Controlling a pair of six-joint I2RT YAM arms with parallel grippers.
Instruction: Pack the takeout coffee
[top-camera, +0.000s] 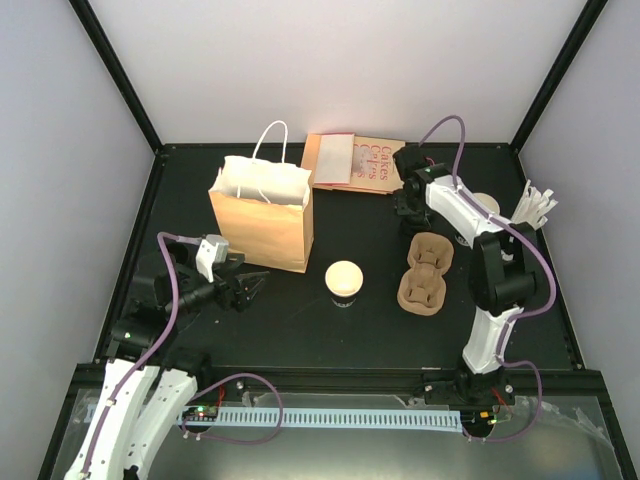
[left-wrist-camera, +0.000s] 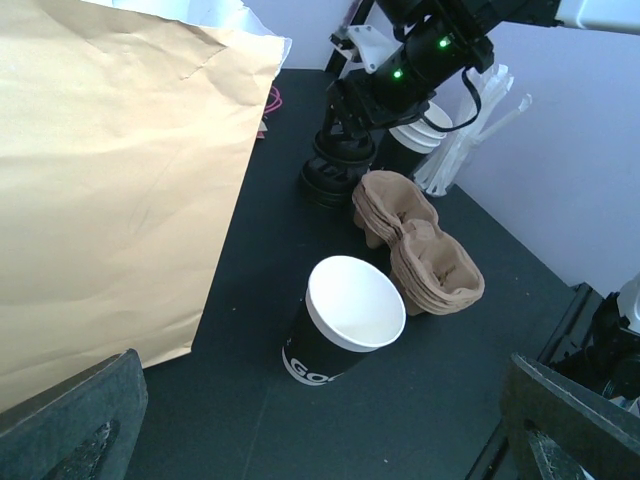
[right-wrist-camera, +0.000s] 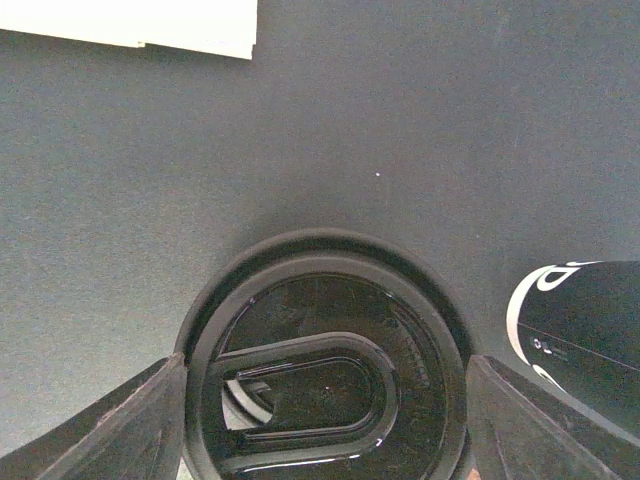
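**Lid first, bag later**

Right under the right wrist camera sits a round black lid (right-wrist-camera: 322, 392), flat on top of a stack of black lids. The right hand (right-wrist-camera: 325, 362) is straight above it with one finger on each side of the rim. The fingers look to be right up against the rim, but from where I stand I cannot tell whether they already pinch it. Coming down from above makes sense to me, since a flat lid offers only its edge to hold.

The takeout cup (top-camera: 343, 280) stands upright in the middle of the tabletop with its cream inside showing and nothing on top. It is between the paper bag (top-camera: 262, 215) and the brown pulp carrier (top-camera: 425, 272), touching neither. By my reckoning it needs capping before it goes anywhere, so the packing has barely begun.

The bag is upright with its mouth open and its handles up, near the cup on the left arm's side. The left hand (top-camera: 248, 288) is held high in front of the bag with its fingers spread wide and nothing in them. It points toward the cup, probably to steady or lift it.

A bundle of white straws (top-camera: 537, 205) stands at the far right, well apart from all this.
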